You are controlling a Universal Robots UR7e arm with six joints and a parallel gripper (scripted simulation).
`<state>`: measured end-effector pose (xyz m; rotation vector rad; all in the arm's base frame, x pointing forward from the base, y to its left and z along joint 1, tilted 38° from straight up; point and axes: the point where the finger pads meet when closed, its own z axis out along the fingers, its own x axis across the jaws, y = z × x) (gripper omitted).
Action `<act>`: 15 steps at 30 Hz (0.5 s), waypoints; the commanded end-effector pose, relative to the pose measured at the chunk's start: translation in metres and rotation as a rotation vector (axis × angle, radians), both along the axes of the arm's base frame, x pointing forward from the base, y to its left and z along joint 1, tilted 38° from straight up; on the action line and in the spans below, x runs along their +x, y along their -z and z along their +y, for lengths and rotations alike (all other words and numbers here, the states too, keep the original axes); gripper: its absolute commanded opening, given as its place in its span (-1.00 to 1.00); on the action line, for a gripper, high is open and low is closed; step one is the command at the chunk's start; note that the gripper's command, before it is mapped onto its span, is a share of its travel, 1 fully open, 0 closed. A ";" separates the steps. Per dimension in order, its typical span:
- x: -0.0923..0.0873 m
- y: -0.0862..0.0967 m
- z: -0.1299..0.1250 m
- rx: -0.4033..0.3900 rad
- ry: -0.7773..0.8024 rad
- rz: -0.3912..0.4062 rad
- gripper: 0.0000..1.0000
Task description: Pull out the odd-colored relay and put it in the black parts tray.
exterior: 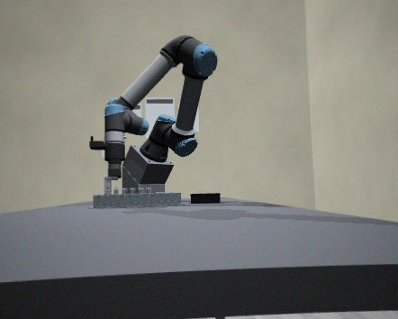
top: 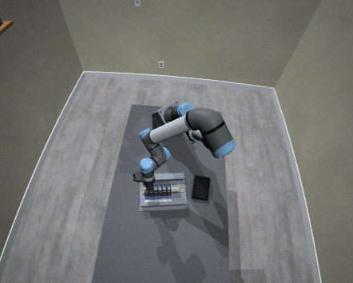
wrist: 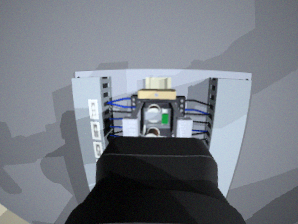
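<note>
Seen from the exterior view, near to far. Closest, a broad stretch of grey tabletop (exterior: 221,243) with a dark front edge. Further back, left of centre, the relay panel (exterior: 137,200) lying flat on that tabletop, a row of small relay tops standing along it. At its left end, one relay (exterior: 108,185) still seated in the row, between the fingers of the gripper (exterior: 114,175), which points straight down. Just right of the panel, apart from it, the black parts tray (exterior: 205,197), low and flat on the tabletop. Behind both, the arm (exterior: 149,78) folded in a high arch from its slanted dark base block (exterior: 159,173), blue caps at the joints. Beyond, plain beige walls.

From the wrist view, black gripper body (wrist: 156,189) filling the lower half; past it a seated relay (wrist: 154,117) with a green button (wrist: 162,120) on its face, blue wires to either side and the pale panel (wrist: 229,123) below. Finger tips showing past the gripper body.

From the top view, gripper (top: 148,188) at the left end of the relay row on the panel (top: 162,203), tray (top: 201,188) just to the right, nothing visible inside it. Colours of the other buttons too small to make out.
</note>
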<state>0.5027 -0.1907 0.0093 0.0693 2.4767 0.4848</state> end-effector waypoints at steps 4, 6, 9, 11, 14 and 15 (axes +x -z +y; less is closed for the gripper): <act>0.000 -0.001 -0.001 -0.002 -0.005 0.011 -1.00; 0.000 -0.001 -0.001 -0.002 -0.005 0.012 -1.00; 0.000 -0.001 -0.001 -0.002 -0.007 0.018 -1.00; 0.001 -0.001 -0.001 -0.002 -0.010 0.024 -1.00; 0.001 -0.001 -0.001 -0.003 -0.012 0.031 -1.00; 0.001 -0.001 -0.001 -0.003 -0.013 0.033 -1.00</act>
